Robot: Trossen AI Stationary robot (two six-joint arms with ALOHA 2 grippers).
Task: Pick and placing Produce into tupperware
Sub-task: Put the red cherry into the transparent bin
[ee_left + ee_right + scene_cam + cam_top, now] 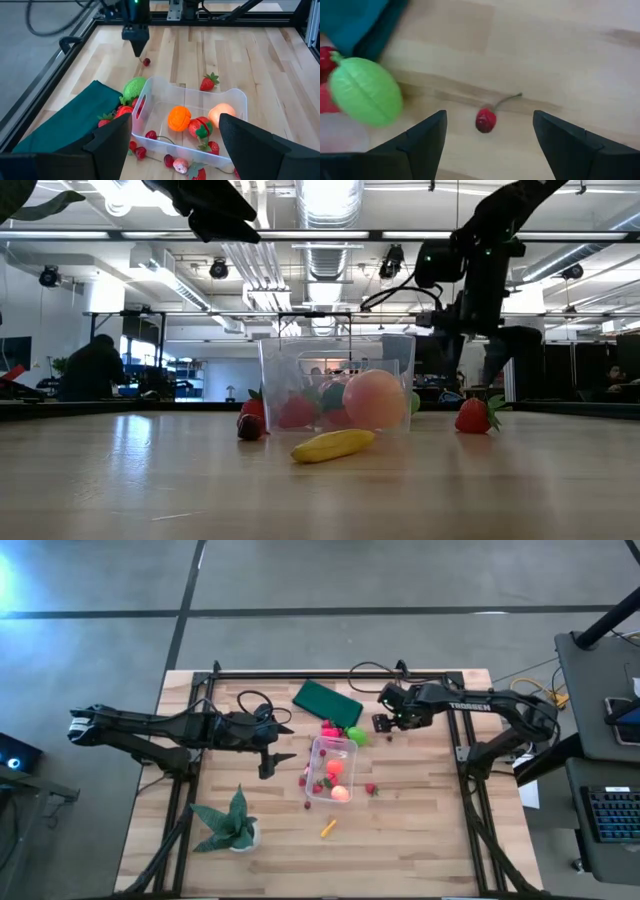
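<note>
In the high view the tupperware (331,769) sits at the centre of the table (430,830), holding an orange ball (179,118), a peach-coloured ball (222,112) and a strawberry (200,127). The right gripper (490,131), upper right of centre, hangs with jaws apart and empty over a small cherry (486,120), beside the lime-green piece (366,91). The left gripper (175,134), left of the box, also has its jaws apart and empty. A yellow stick (328,828) lies below the box.

White lettering "TROSSEN" readable on the dark forearm of the right arm (470,706), seen from the high view. No other legible text, label, number or sign anywhere on the tabletop (420,830) or in the room behind.
</note>
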